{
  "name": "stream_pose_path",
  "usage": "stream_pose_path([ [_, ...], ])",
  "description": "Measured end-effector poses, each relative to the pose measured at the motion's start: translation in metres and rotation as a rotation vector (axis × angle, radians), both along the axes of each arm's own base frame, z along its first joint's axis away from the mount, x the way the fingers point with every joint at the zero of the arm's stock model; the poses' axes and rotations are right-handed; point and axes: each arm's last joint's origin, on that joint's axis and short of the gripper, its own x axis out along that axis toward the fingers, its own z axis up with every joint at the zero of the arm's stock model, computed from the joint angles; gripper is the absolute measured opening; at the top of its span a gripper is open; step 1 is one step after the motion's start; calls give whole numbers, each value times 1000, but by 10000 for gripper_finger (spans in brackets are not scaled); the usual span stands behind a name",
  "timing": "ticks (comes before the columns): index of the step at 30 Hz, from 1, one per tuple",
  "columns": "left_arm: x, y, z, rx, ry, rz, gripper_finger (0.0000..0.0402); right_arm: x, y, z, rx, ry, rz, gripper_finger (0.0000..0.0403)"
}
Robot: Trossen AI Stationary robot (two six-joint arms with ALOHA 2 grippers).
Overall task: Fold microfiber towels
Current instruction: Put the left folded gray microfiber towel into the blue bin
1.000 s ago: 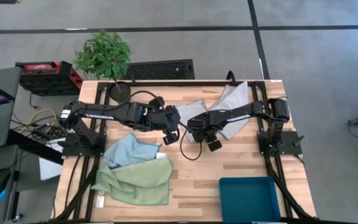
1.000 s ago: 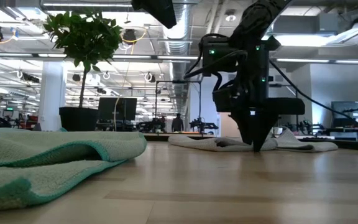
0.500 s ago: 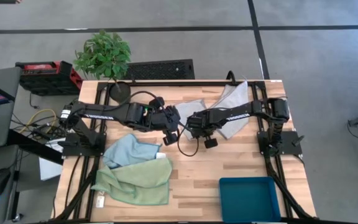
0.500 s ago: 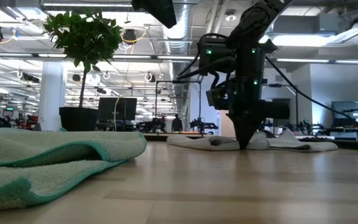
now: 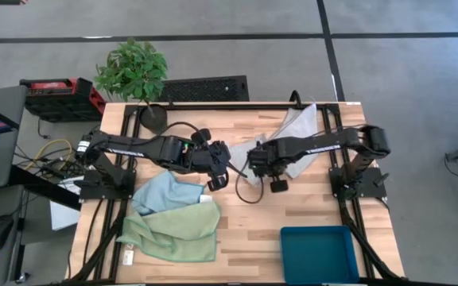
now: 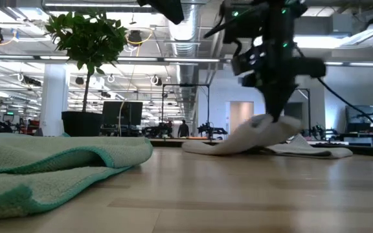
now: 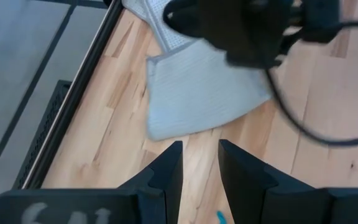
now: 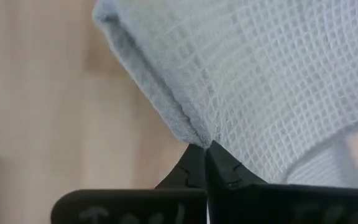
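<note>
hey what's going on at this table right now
A two-armed robot is working on a pile of towels. Its right hand is shut on the edge of a grey towel near the middle of the wooden table, and that edge hangs off the surface while the rest lies flat. The left hand hovers close beside it with its fingers apart, holding nothing. A blue towel and a green towel lie rumpled on the left side, and a teal bin sits at the front right.

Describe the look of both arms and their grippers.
Both arms are dark, jointed and slim, with pale lettering along the links. A black cable loops below the right gripper. Green lights glow on the right wrist. The left gripper has two flat black fingers, and the right gripper's black fingers taper to points.
</note>
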Motion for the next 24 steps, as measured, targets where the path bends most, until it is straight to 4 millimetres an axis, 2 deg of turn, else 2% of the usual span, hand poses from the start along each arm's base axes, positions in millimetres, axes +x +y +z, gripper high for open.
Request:
stream_pose_path([
  [8, -1, -4, 0, 6, 3, -19, 96, -32, 42, 33, 168, 44, -23, 2],
  [14, -1, -5, 0, 9, 4, -23, 96, -54, 77, 52, 271, 34, 50, 3],
  [19, -1, -5, 0, 9, 4, -24, 96, -66, 107, 59, 350, 28, 132, 4],
  [24, -1, -6, 0, 8, 2, -24, 96, -64, 137, 56, 394, -48, 199, 4],
])
